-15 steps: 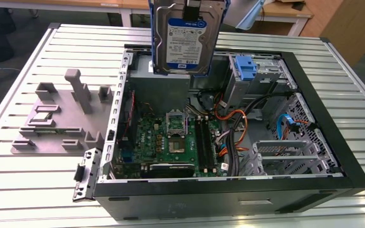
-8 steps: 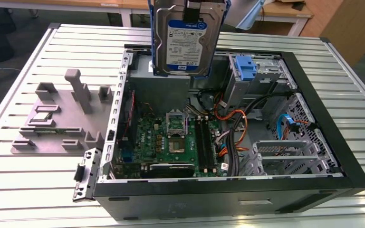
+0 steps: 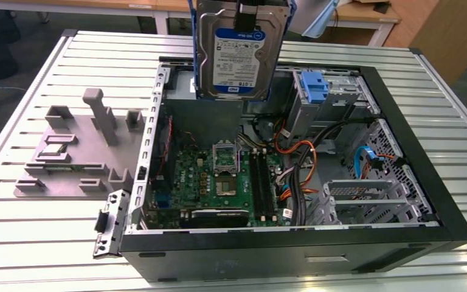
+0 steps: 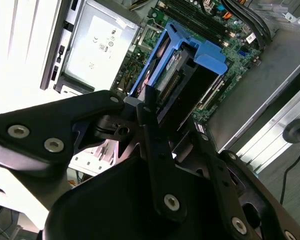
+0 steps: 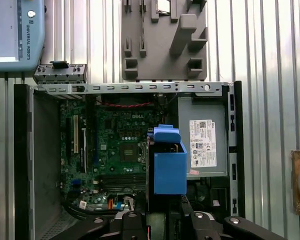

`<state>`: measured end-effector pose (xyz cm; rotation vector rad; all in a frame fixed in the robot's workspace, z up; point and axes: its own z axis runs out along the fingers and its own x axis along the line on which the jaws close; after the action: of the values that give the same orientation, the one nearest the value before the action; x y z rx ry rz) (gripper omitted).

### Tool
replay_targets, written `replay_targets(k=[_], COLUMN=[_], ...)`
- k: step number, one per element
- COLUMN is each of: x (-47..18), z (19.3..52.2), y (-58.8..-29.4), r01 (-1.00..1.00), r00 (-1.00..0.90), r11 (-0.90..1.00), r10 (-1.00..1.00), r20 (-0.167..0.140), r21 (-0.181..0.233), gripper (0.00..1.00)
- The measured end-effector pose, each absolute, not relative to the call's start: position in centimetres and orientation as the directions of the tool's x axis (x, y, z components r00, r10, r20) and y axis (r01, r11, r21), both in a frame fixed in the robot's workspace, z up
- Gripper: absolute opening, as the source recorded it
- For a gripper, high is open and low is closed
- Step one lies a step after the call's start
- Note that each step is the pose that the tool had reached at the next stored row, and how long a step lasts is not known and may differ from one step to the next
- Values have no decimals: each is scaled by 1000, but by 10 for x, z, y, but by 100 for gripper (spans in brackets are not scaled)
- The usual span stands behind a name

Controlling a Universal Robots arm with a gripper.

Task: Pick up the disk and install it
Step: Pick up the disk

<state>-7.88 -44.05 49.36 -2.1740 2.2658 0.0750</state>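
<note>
You have the disk (image 3: 240, 52) clamped between the fingers (image 4: 152, 132), which are closed on its blue-framed body, one against each flat side. It hangs straight down from the fingers with its long axis vertical and its label face toward the exterior camera. It is clear above the open computer case (image 3: 298, 249) and touches nothing in it.

Seen from the first wrist view, the disk's lower end sits over the line between the motherboard (image 5: 120, 150) and the grey power-supply box (image 5: 202, 142).

The drive cages (image 3: 363, 198) lie to the exterior view's right of the fingers, with a lone blue bracket (image 3: 313, 85) at the far one. Orange and black cables (image 3: 298, 164) run between board and cages; to my eye they are the likeliest snag. The grey fixture tray (image 3: 79, 152) on the counter (image 3: 39, 243) is well apart.
</note>
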Motion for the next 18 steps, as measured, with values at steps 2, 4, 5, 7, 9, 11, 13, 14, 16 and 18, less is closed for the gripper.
replay_targets(k=[2, 4, 5, 7, 9, 11, 13, 14, 16, 18], x=[-79, -79, -79, -79, -79, -79, -79, -79, -79, -79], z=[494, 494, 494, 494, 494, 494, 493, 493, 493, 493], y=[-441, -441, -441, -441, -441, -442, -445, -446, -450, -454], r01=[-999, -999, -999, -999, -999, -999, -999, -999, -999, -999], r00=[-42, -42, -42, -42, -42, -42, -42, -42, -42, -42], r11=[41, 41, 41, 41, 41, 41, 41, 41, 41, 41], r10=[-999, -999, -999, -999, -999, -999, -999, -999, -999, -999], r20=[-34, -34, -34, -33, -34, -33, -33, -34, -34, -34], r21=[34, 34, 34, 34, 34, 34, 34, 34, 34, 34], gripper=[35, 35, 35, 35, 35, 35, 35, 35, 35, 35])
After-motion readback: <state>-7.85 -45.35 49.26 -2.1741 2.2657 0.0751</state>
